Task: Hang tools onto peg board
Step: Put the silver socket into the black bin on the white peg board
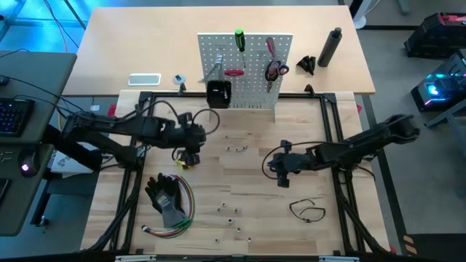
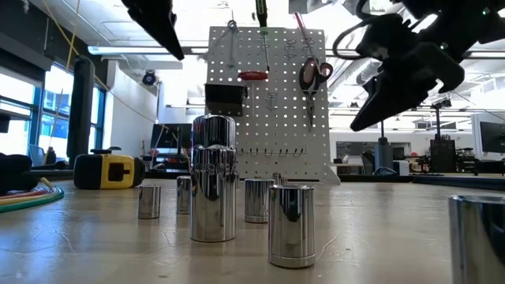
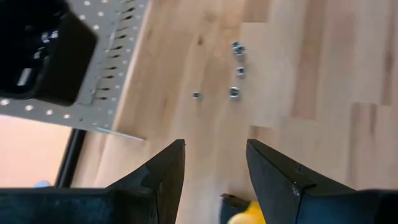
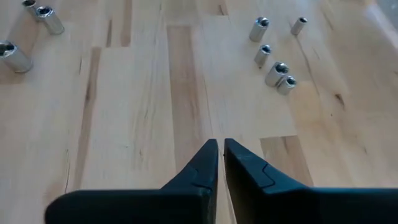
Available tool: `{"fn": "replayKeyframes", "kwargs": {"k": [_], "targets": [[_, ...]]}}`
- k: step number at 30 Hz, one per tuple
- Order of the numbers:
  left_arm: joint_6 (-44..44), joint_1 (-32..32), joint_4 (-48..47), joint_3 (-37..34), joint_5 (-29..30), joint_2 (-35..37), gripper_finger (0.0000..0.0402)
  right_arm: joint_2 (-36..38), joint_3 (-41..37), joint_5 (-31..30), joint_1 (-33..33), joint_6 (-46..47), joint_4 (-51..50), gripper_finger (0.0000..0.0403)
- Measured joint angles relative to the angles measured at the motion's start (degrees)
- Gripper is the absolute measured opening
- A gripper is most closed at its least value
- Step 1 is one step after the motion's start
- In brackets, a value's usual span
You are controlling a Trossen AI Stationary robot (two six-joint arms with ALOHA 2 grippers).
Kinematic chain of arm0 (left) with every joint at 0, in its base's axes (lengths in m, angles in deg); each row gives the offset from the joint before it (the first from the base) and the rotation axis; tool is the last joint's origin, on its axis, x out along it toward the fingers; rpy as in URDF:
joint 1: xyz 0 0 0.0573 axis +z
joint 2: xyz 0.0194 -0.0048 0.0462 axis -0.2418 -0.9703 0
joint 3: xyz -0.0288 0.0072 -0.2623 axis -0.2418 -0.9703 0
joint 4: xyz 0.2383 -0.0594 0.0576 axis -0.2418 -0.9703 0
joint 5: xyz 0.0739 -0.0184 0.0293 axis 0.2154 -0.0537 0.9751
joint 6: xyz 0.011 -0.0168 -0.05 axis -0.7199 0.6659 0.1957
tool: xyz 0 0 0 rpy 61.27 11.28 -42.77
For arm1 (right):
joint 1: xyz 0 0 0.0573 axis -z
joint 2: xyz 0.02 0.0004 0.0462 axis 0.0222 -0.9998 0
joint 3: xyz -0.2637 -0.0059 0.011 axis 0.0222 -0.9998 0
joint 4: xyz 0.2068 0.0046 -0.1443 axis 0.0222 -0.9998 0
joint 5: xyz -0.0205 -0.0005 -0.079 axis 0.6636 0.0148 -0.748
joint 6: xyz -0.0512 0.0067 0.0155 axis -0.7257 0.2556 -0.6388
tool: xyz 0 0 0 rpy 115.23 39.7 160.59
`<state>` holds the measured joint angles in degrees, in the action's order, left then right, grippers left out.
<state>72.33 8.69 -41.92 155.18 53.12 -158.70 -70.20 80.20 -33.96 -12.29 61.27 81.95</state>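
The peg board (image 1: pixel 251 91) stands upright at the table's far side. On it hang a green-handled screwdriver (image 1: pixel 239 40), red-handled scissors (image 1: pixel 275 70), a red-handled tool (image 1: pixel 234 73) and a silver wrench (image 1: pixel 215 70), above a black bin (image 1: pixel 218 93). A yellow tape measure (image 2: pixel 110 170) sits on the table. My left gripper (image 3: pixel 214 146) hovers open over it (image 1: pixel 195 145), and its yellow edge (image 3: pixel 245 214) shows below the fingers. My right gripper (image 4: pixel 221 144) is shut and empty above bare wood right of centre (image 1: pixel 282 178). A pair of black-framed glasses (image 1: pixel 307 211) lies near the right front. Small metal sockets (image 1: pixel 233 148) are scattered about.
Black gloves (image 1: pixel 166 196) and a bundle of coloured wires (image 1: pixel 178 222) lie at the front left. More sockets (image 1: pixel 229 211) stand near the front middle and loom close in the low view (image 2: pixel 213 177). A black frame rail (image 1: pixel 335 124) borders the work area. A dark cylinder (image 1: pixel 331 47) stands to the right of the board.
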Motion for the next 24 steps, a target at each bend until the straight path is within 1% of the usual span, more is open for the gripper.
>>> {"fn": "replayKeyframes", "kwargs": {"k": [6, 9, 13, 15, 24], "targets": [[1.9, -4.5, 1.3, -1.0, 0.1, 0.0, 0.0165, -2.1, 0.0, 0.0, 0.0, 0.0, 0.4, 0.0054], [2.7, -6.1, 1.9, -3.3, 0.1, -0.1, 0.0165, -2.2, 0.0, 0.0, 0.0, 0.1, 0.3, 0.0072], [4.0, -7.3, 6.0, -8.7, 0.1, -0.3, 0.0165, -2.2, 0.0, 1.0, 0.0, 0.0, 0.3, 0.0086], [4.7, -7.4, 8.8, -11.7, 0.1, -0.3, 0.0165, -2.2, 0.0, 1.3, 0.0, 0.0, 0.3, 0.0089], [6.1, -7.5, 26.9, -25.1, -0.9, -0.3, 0.0165, -2.2, 0.0, 2.5, 0.0, 0.4, -2.2, 0.009]]}}
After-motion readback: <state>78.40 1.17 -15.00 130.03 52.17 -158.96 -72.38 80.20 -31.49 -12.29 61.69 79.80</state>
